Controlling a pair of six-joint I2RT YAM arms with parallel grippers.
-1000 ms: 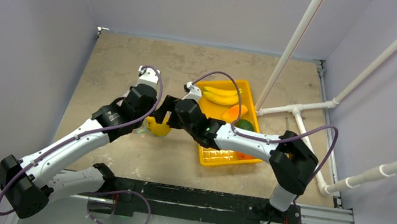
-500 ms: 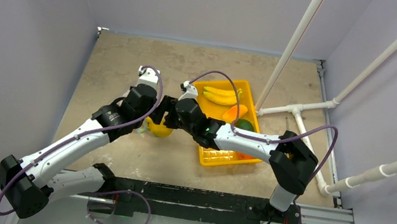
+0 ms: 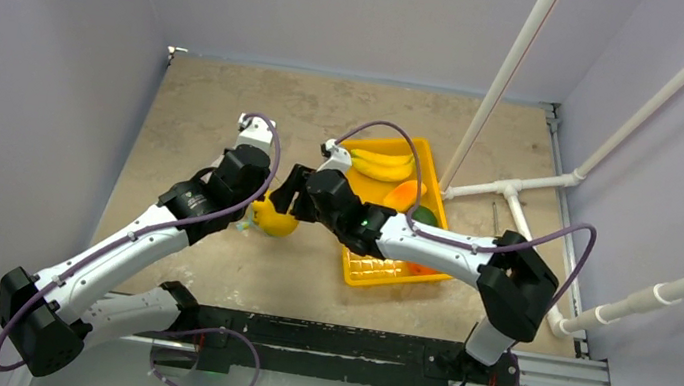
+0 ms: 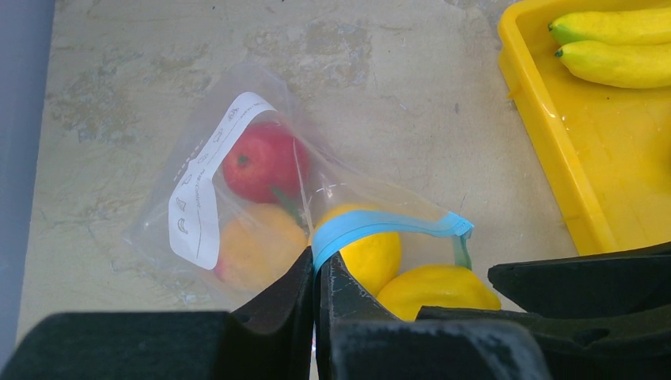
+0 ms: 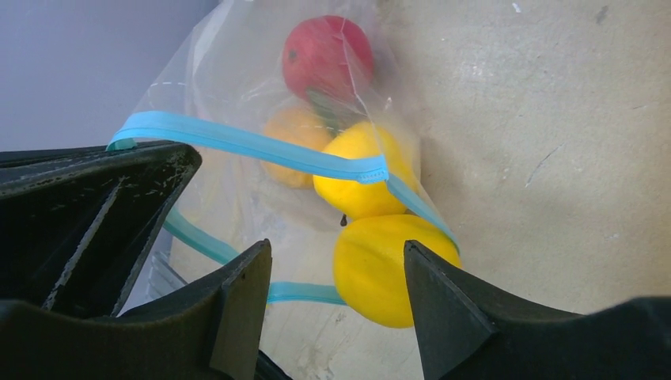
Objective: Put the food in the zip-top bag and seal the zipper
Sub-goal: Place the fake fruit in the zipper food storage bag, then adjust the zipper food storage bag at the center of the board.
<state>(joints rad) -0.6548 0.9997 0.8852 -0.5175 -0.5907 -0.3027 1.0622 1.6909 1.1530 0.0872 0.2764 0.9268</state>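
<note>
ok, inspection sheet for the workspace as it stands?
Surface: table, mottled tan, no spills seen.
Job's things: zip-top bag held up by the left gripper, zipper unsealed; red fruit, orange fruit and yellow fruit inside; second yellow fruit at the mouth.
Clutter: yellow tray holding bananas, an orange toy and a green toy, not yet bagged.
Grippers: left gripper shut on the zipper; right gripper open, straddling the second yellow fruit.
Cables: purple cable loops over the tray.
Surroundings: white pipes at right, plain walls.
</note>
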